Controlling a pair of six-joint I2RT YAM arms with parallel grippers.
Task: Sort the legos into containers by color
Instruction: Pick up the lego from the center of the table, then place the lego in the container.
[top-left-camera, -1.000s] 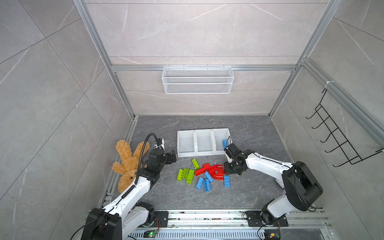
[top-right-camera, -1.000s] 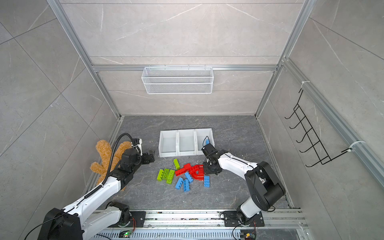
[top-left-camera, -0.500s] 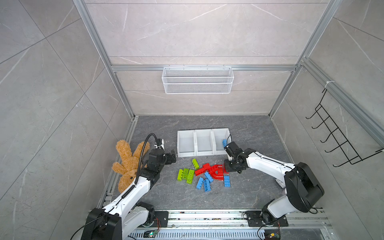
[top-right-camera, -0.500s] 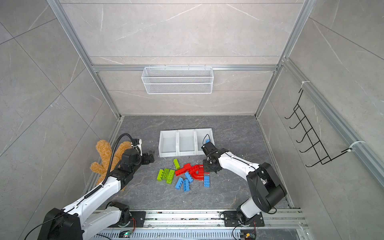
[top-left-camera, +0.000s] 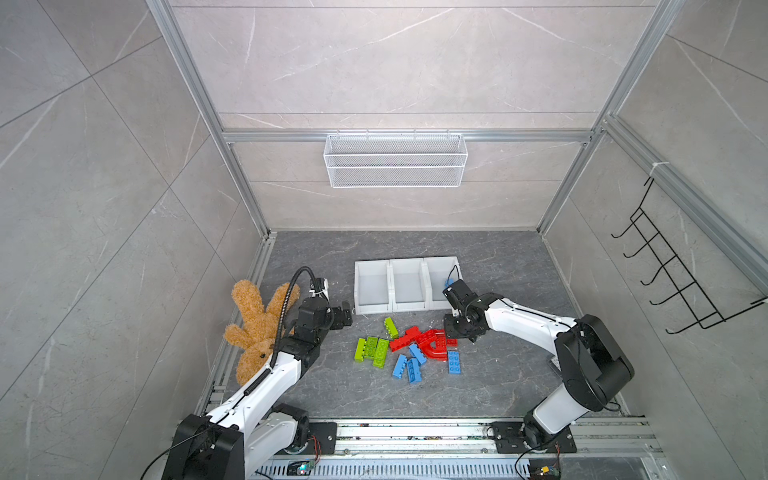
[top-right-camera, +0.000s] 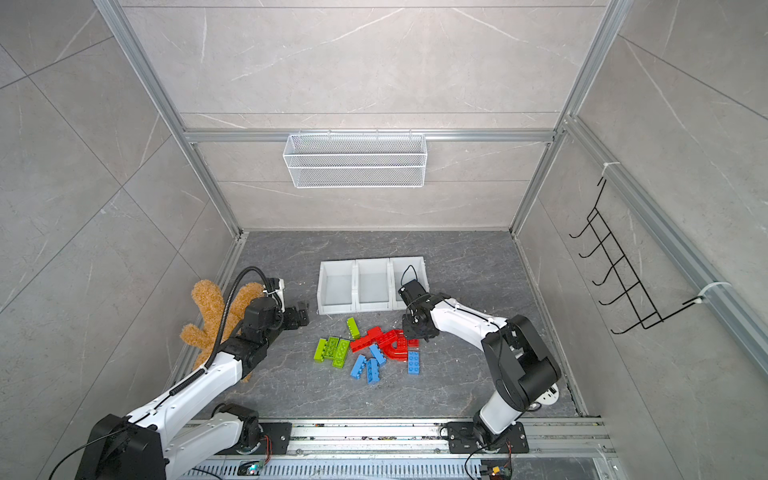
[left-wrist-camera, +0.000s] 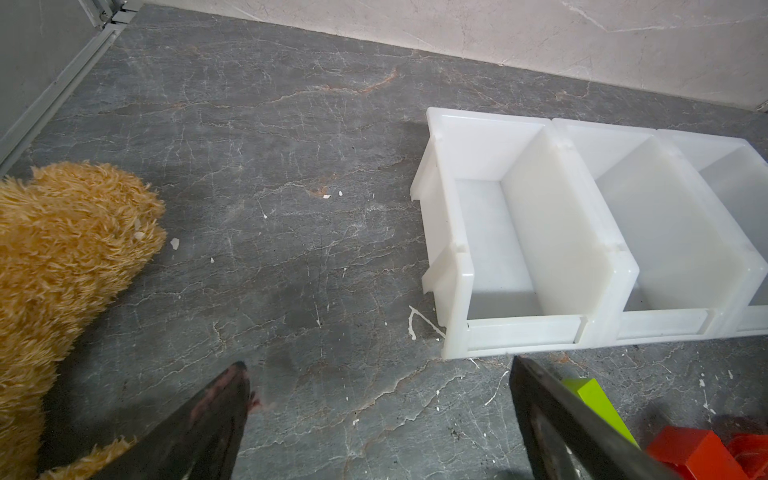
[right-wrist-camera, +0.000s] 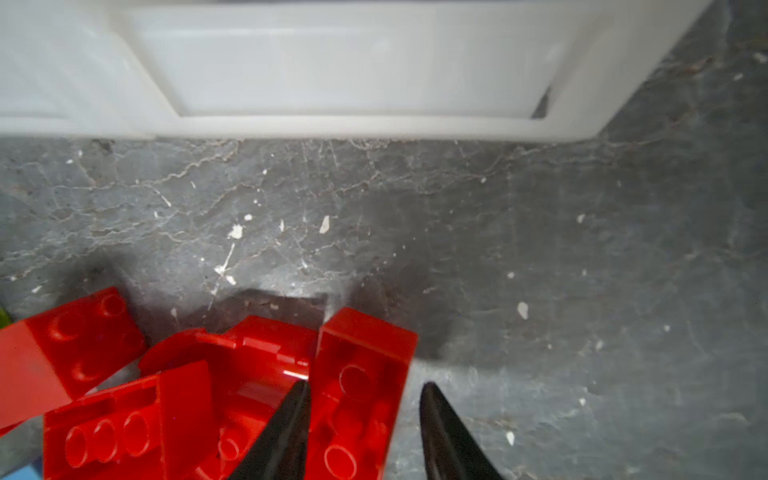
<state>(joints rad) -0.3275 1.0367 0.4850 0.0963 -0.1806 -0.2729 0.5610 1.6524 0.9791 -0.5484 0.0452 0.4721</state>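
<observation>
The left gripper (left-wrist-camera: 377, 361) has not moved: fingers spread wide over bare floor (left-wrist-camera: 291, 249), plush toy (left-wrist-camera: 62, 257) outside one tip, white bins (left-wrist-camera: 457, 266) just beyond the other. The right gripper (right-wrist-camera: 365, 384) has edged into the red pile (top-left-camera: 424, 338). Its narrowed fingers straddle a loose red brick (right-wrist-camera: 361, 353), the red arch (right-wrist-camera: 249, 357) outside the inner finger. Floor shows beside the outer finger, so probably no pinch yet; this brick looks next for a bin.

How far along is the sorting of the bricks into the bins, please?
Barely begun. Only a bit of blue shows in one end bin; the other two bins look empty. The right end effector straddles a red brick lying on the floor. The left end effector hangs open. The green, red and blue pile is unsorted.
</observation>
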